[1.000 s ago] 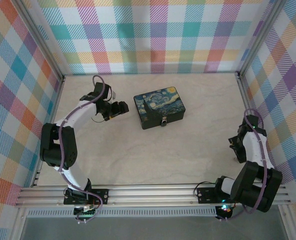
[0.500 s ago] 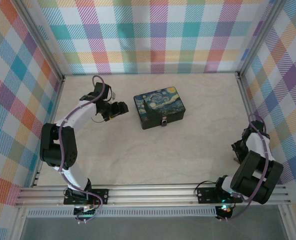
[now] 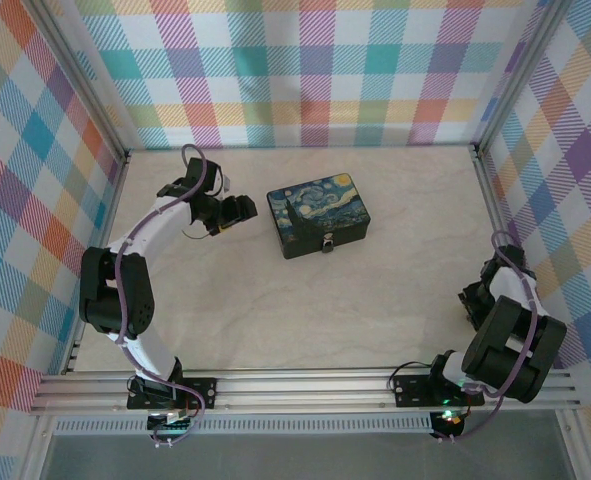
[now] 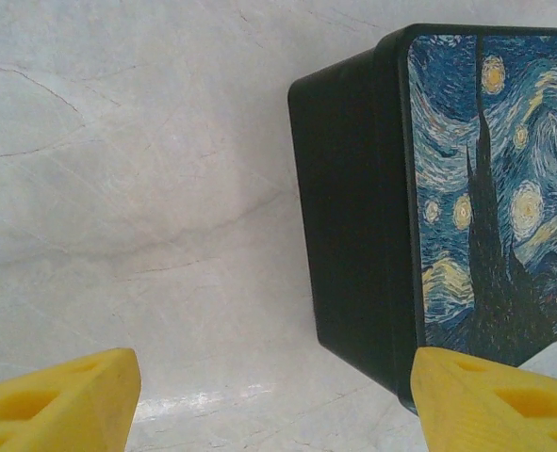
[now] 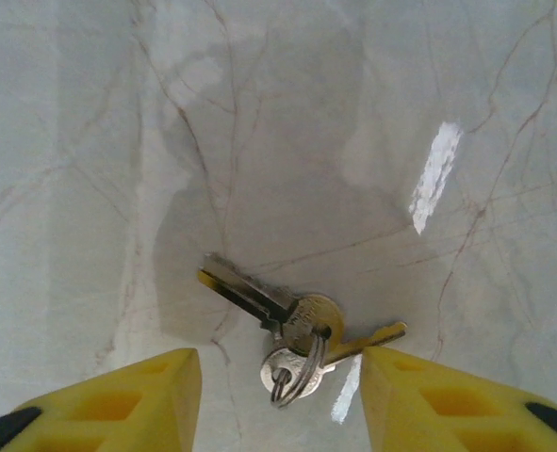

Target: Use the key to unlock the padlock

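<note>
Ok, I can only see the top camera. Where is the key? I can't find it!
Observer: The right wrist view shows the key lying flat on the table, between the yellow fingers of the right gripper.
Operator: Did it grab it?
Observer: No. The jaws stand open, one on each side, not touching the key.
Operator: What about the other hand?
Observer: The left gripper is open and empty, and its wrist view looks at the dark side wall of the box.
</note>
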Motion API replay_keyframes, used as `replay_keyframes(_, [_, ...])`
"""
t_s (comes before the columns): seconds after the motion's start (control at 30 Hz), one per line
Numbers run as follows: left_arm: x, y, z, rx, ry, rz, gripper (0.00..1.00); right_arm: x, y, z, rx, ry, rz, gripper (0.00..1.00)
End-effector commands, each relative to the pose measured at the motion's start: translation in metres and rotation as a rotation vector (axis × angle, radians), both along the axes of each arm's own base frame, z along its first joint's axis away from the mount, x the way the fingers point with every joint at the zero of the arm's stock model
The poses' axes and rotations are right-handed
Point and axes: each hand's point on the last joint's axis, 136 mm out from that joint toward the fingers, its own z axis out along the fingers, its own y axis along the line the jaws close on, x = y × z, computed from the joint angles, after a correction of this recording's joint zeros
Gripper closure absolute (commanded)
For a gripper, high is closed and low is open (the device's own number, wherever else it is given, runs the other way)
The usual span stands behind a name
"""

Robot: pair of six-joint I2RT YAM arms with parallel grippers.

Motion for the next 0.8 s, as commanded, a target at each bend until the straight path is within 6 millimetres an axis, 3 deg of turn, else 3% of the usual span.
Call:
replay_keyframes(0.0, [-0.001, -0.003, 0.018, -0.025, -0.025, -0.005, 0.25, -0.003, 0.004, -0.006, 0.024, 0.001, -0.005, 0.53])
replay_keyframes(0.13, [-0.004, -0.002, 0.018, -0.019, -0.023, -0.013, 0.25, -0.002, 0.005, -0.006, 0.026, -0.009, -0.003, 0.60])
replay_keyframes(0.4, [-0.007, -0.011, 0.020, -0.078, -0.040, -0.036, 0.26, -0.005, 0.003, -0.006, 0.005, 0.000, 0.045, 0.59])
replay_keyframes(0.67, [-0.008, -0.016, 0.020, -0.103, -0.039, -0.048, 0.27, 0.000, 0.000, 0.002, -0.014, -0.018, 0.084, 0.81])
replay_keyframes(0.77, [-0.008, -0.016, 0.021, -0.098, -0.044, -0.052, 0.27, 0.004, 0.003, 0.004, -0.002, -0.043, 0.105, 0.82])
